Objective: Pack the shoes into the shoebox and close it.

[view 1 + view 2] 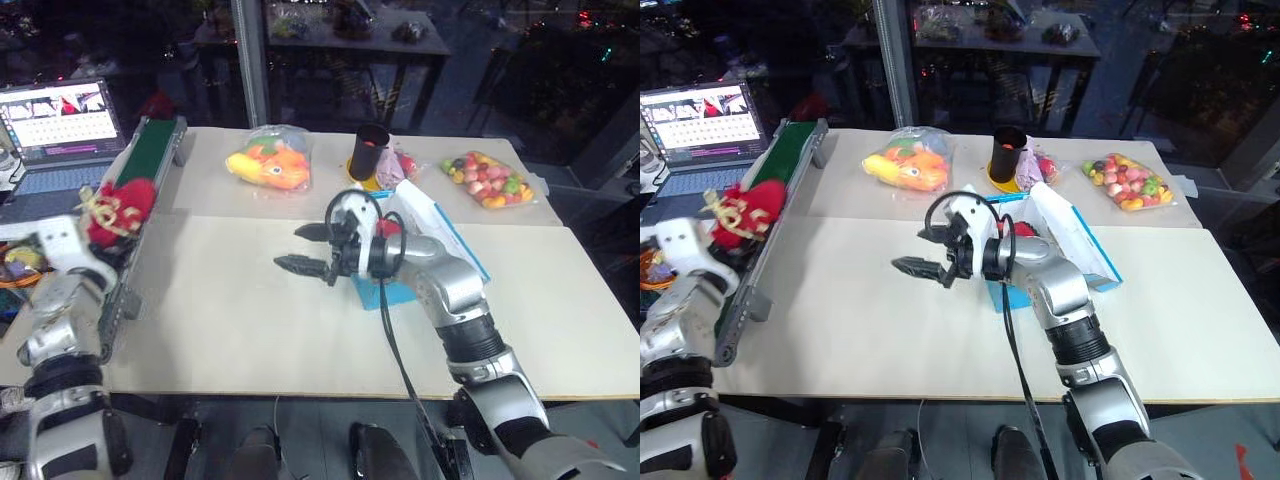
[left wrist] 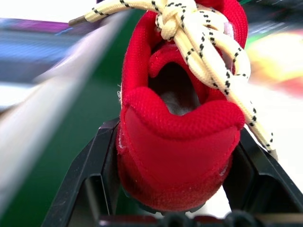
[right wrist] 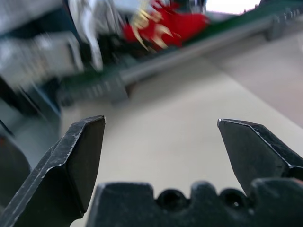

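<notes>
The left hand (image 2: 173, 189) was clenched on a red shoe (image 2: 180, 142), its two flat black fingers (image 2: 90, 184) pressed against the padded mesh heel. The shoe's fabric was coarse-woven, its round cream lace flecked with black and tied in a knot over the tongue. In the head views this shoe (image 1: 120, 210) sat at about 9 o'clock of the table (image 1: 250, 330), over a long green-surfaced conveyor (image 1: 150, 150) with grey metal side rails.

The right hand (image 1: 310, 250) hung released above the pale, matte table top, its wedge-shaped black fingers (image 3: 80, 156) well apart with nothing between them.

The shoebox (image 1: 1080, 245), cyan cardboard with a white interior, stood open just beyond the right forearm, something red showing inside.
</notes>
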Controlling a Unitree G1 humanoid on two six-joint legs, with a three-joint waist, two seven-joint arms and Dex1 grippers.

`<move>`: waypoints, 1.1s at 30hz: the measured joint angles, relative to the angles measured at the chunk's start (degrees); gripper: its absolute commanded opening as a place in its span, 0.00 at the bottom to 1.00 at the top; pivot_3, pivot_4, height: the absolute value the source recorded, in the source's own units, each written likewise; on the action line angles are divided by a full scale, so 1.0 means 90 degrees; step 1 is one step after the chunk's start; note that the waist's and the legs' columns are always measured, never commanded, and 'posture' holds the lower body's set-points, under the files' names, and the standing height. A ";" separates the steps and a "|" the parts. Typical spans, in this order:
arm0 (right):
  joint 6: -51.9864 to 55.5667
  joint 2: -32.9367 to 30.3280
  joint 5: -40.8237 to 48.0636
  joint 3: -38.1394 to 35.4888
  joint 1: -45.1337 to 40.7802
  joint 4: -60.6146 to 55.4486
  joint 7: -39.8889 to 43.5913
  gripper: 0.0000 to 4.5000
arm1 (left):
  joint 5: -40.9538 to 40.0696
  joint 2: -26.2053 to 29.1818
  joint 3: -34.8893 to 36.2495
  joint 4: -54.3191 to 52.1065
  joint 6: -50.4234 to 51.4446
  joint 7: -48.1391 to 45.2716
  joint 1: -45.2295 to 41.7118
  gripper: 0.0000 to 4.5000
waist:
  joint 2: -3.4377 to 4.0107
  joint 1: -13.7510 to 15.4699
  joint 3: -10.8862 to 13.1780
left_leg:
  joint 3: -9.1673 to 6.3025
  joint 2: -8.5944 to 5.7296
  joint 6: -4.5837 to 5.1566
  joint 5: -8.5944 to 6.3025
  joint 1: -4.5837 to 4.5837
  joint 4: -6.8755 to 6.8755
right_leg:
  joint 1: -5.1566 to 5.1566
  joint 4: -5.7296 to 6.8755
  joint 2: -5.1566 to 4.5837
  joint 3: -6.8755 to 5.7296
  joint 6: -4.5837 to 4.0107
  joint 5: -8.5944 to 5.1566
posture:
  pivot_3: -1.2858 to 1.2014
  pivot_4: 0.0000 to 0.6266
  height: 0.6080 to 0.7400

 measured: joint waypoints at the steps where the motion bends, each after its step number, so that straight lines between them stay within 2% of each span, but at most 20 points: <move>1: 0.0098 0.0016 0.0132 -0.0143 -0.0119 -0.0018 -0.0102 1.00 | -0.0136 -0.0063 -0.0093 -0.0379 0.0177 -0.0058 -0.0121 0.52 | 0.0000 -0.0002 0.0000 | 0.0000 0.0000 0.0000 0.0000 0.0002 0.0000 | 0.0002 0.0000 0.0000 0.0000 0.0001 0.0000 | 0.52 0.24 0.95; 7: 0.0926 0.0465 0.1243 -0.1510 -0.0870 -0.0027 -0.1192 1.00 | -0.0580 -0.0411 -0.0719 -0.1633 0.1014 -0.0299 -0.0578 0.52 | 0.0001 -0.0060 0.0001 | 0.0000 0.0000 0.0002 0.0000 0.0014 -0.0002 | 0.0001 0.0009 0.0003 0.0005 0.0000 0.0000 | 0.52 0.24 0.95; 9: 0.0877 0.0496 0.1392 -0.1686 -0.1124 -0.0083 -0.1442 1.00 | -0.0811 -0.0566 -0.0999 -0.1858 0.1510 -0.0426 -0.0693 0.52 | 0.0001 -0.0073 0.0001 | 0.0000 0.0000 0.0002 0.0000 0.0016 -0.0001 | 0.0005 0.0007 0.0003 0.0006 0.0000 0.0000 | 0.52 0.24 0.95; 11: 0.0201 0.0066 0.0722 -0.1195 -0.1133 -0.0184 -0.1432 1.00 | -0.1018 -0.0581 -0.1287 -0.1980 0.2104 -0.0604 -0.0845 0.52 | 0.0003 -0.0081 0.0001 | 0.0001 -0.0004 0.0002 0.0000 0.0010 0.0000 | 0.0003 0.0003 0.0001 0.0006 0.0005 -0.0003 | 0.52 0.24 0.95; 13: -0.1179 -0.0878 -0.0807 -0.0085 -0.1036 -0.0205 -0.1316 1.00 | -0.1241 -0.0605 -0.1509 -0.1996 0.2782 -0.0731 -0.1123 0.52 | 0.0003 -0.0057 0.0002 | 0.0000 -0.0005 0.0001 0.0000 0.0006 0.0000 | 0.0002 -0.0006 0.0000 0.0004 0.0026 -0.0015 | 0.52 0.24 0.95; 16: -0.3053 -0.1668 -0.2467 0.0848 -0.0724 -0.0094 -0.1319 1.00 | -0.1299 -0.0526 -0.1770 -0.1909 0.3303 -0.0967 -0.1531 0.52 | 0.0002 -0.0076 0.0002 | 0.0001 -0.0006 0.0001 -0.0001 0.0006 -0.0002 | -0.0001 -0.0008 0.0001 0.0009 0.0048 -0.0029 | 0.52 0.24 0.95; 21: -0.5775 -0.2720 -0.4470 0.1483 -0.0501 0.0295 -0.1744 1.00 | -0.0890 -0.0303 -0.2639 -0.1300 0.3510 -0.1732 -0.2066 0.52 | 0.0005 -0.0160 0.0003 | 0.0003 -0.0010 0.0001 0.0000 0.0013 -0.0002 | 0.0000 -0.0009 0.0001 0.0016 0.0048 -0.0029 | 0.52 0.24 0.95; 26: -0.7127 -0.2908 -0.5385 0.1619 -0.0389 0.0645 -0.2044 1.00 | -0.0449 -0.0347 -0.3262 -0.0773 0.3510 -0.2230 -0.2324 0.52 | 0.0003 -0.0225 0.0004 | 0.0003 -0.0009 0.0002 0.0000 0.0014 -0.0002 | 0.0000 -0.0009 0.0005 0.0025 0.0047 -0.0029 | 0.52 0.24 0.95; 33: -0.7494 -0.2790 -0.5526 0.1795 -0.0060 0.0777 -0.1735 1.00 | -0.0308 -0.0602 -0.3397 -0.0580 0.3511 -0.2535 -0.2803 0.52 | 0.0003 -0.0196 0.0005 | 0.0004 -0.0011 0.0003 0.0000 0.0008 -0.0001 | 0.0002 -0.0015 0.0001 0.0024 0.0031 -0.0019 | 0.52 0.24 0.95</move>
